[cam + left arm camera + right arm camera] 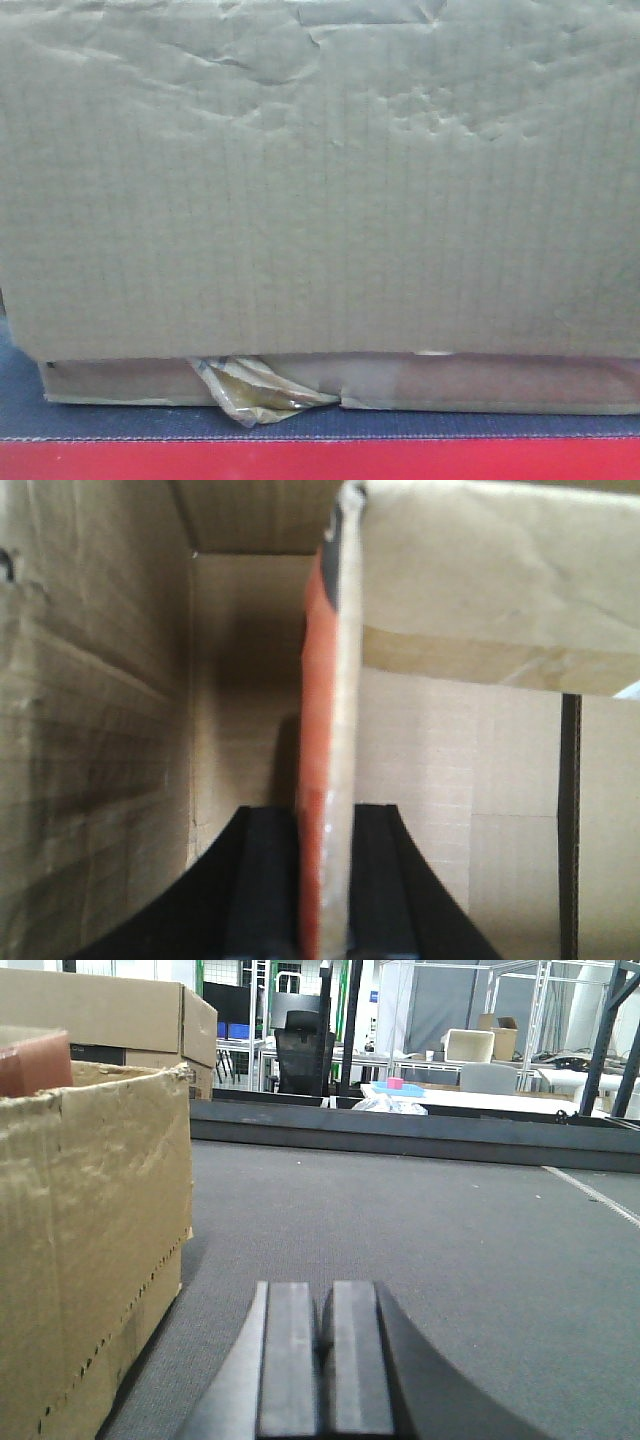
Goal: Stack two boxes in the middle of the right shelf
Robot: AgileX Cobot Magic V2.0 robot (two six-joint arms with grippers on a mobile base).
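A large brown cardboard box (pixel 320 180) fills the front view, resting on a dark shelf mat (pixel 320 424) with a red front edge. My left gripper (pixel 325 815) is shut on a thin upright orange-and-white box, with the cardboard box's inside around it. My right gripper (pixel 320 1295) is shut and empty, low over the grey mat (pixel 430 1220), just right of the box's side wall (pixel 90 1230). A second cardboard box (pixel 110 1015) stands behind it at the far left.
Crumpled packing tape (pixel 255 390) sticks out under the box's front. A raised dark rim (pixel 420 1125) borders the mat at the back. Beyond are a black office chair (pixel 300 1045), tables and metal racks.
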